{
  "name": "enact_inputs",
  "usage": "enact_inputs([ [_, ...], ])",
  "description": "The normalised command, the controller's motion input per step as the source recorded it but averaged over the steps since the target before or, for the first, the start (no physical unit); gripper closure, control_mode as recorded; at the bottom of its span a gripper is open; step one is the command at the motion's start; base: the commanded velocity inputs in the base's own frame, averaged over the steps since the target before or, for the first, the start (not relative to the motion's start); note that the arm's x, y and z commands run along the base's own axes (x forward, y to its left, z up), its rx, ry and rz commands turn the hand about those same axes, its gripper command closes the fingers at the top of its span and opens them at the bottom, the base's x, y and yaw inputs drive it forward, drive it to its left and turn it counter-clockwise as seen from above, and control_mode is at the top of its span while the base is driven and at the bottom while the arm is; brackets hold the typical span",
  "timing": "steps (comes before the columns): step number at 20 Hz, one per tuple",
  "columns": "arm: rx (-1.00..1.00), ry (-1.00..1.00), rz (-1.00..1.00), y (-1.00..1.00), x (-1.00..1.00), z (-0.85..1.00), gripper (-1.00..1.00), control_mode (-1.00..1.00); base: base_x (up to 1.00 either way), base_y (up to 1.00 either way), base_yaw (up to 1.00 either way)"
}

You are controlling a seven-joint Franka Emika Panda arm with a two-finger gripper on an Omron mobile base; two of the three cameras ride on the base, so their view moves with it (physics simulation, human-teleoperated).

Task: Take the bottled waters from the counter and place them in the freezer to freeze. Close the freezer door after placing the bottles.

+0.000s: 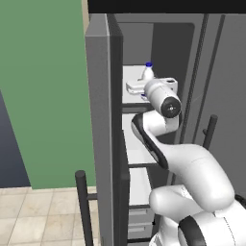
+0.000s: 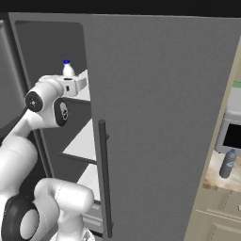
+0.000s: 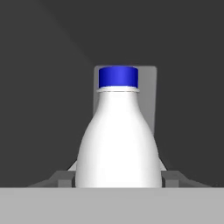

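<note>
A white bottle (image 3: pixel 119 140) with a blue cap (image 3: pixel 118 77) stood upright, close and centred. Dark grey wall (image 3: pixel 43 87) lay behind it

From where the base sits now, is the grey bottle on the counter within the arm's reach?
Probably not. The gripper is up at the white bottle inside the freezer, and the plain fridge door stands between the arm and the grey bottle on the counter.

Arm stretched forward and up, hand (image 1: pixel 144 85) level, fingers visible beside the bottle's base.
</note>
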Motion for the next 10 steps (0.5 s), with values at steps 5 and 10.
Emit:
enact_inputs([
  [5,0.00,0.00,0.00,0.00,0.32,-0.22,1.00,-1.00,0.00,0.00,0.00],
  [10,0.00,0.00,0.00,0.00,0.32,-0.21,1.00,-1.00,0.00,0.00,0.00],
])
